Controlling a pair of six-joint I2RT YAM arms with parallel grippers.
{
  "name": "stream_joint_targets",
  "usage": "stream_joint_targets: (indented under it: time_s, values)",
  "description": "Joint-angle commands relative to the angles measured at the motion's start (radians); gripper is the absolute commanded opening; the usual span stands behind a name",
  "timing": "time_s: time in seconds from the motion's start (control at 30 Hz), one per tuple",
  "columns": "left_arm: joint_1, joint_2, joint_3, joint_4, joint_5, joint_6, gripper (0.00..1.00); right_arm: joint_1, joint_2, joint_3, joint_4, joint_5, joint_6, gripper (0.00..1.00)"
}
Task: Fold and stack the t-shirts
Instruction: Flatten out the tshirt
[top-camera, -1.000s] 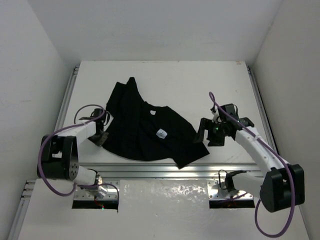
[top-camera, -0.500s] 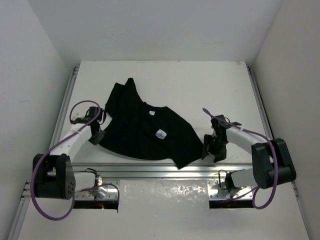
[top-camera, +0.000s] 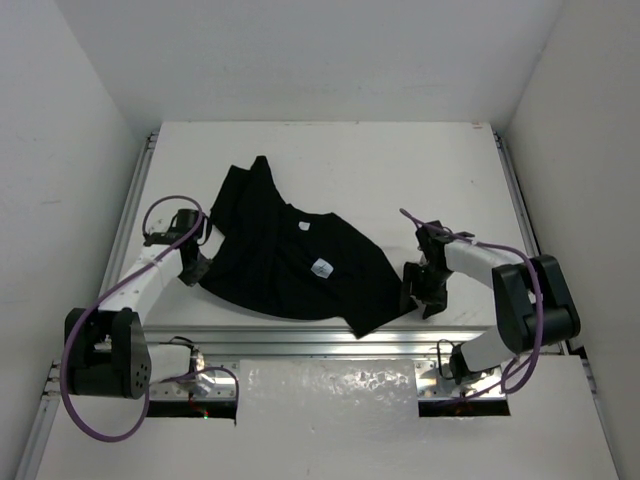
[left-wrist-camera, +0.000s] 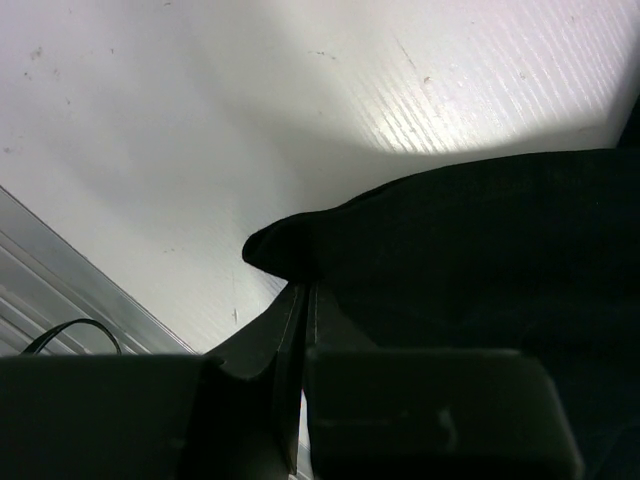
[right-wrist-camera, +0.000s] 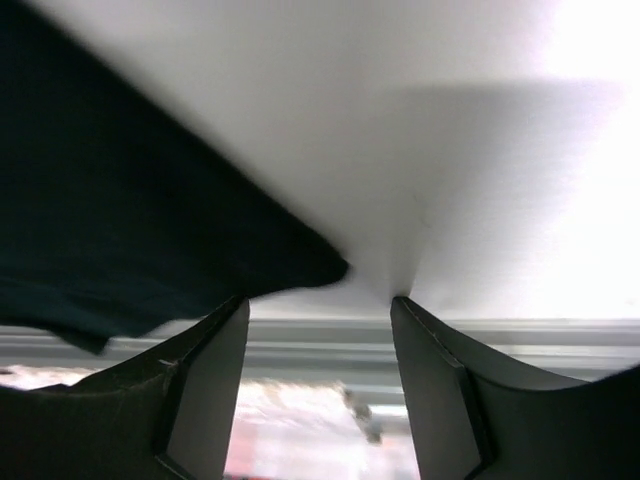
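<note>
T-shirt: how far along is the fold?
Done: nothing yet. The t-shirt lies rumpled and unfolded on the table, and there is no stack. In hand: the left gripper looks closed on the shirt's left edge. The right gripper is open beside the near right corner, not gripping. Left: every fold, then stacking.

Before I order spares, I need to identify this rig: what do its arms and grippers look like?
The left arm and right arm are white tubes with bulky black joint housings, each trailing a purple cable. The left gripper and right gripper are black, each with two flat tapered fingers. No markings are readable.
</note>
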Motion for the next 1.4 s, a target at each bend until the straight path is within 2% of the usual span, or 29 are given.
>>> stream_joint_targets:
  time_s: [0.0,0.13,0.17,0.2,0.3,0.47,0.5,0.67,0.83,1.03,1.3,1.37]
  values:
    - [0.010,-0.001,0.042,0.018,0.001,0.035,0.00,0.009,-0.009,0.017,0.300,-0.013,-0.009,0.63]
    - [0.010,0.001,0.045,0.023,0.004,0.043,0.00,0.009,-0.030,0.027,0.283,-0.001,-0.015,0.76]
    - [0.010,0.001,0.045,0.024,0.004,0.044,0.00,0.009,-0.022,0.027,0.283,0.012,-0.019,0.76]
    - [0.010,0.001,0.044,0.028,0.004,0.047,0.00,0.009,-0.010,0.027,0.275,0.017,-0.020,0.75]
    - [0.010,0.001,0.042,0.031,0.007,0.049,0.00,0.008,0.053,0.018,0.286,0.043,-0.023,0.63]
    - [0.010,0.001,0.058,0.017,0.002,0.055,0.00,0.008,0.045,-0.025,0.281,0.082,0.001,0.49]
    - [0.010,-0.001,0.061,0.014,0.001,0.055,0.00,0.008,0.025,-0.028,0.272,0.088,0.004,0.49]
    - [0.010,-0.008,0.079,0.008,-0.004,0.061,0.00,0.014,-0.065,-0.037,0.198,0.111,0.011,0.63]
    - [0.010,-0.008,0.084,0.009,0.005,0.061,0.00,0.019,-0.108,-0.080,0.195,0.111,0.000,0.63]
    - [0.010,-0.008,0.079,0.015,0.022,0.063,0.00,0.019,-0.065,-0.095,0.238,0.091,0.001,0.48]
    - [0.010,-0.019,0.079,0.006,0.013,0.069,0.00,0.092,-0.070,-0.083,0.161,0.111,0.057,0.47]
    - [0.010,-0.021,0.078,0.005,0.013,0.070,0.00,0.124,-0.068,-0.097,0.142,0.111,0.078,0.39]
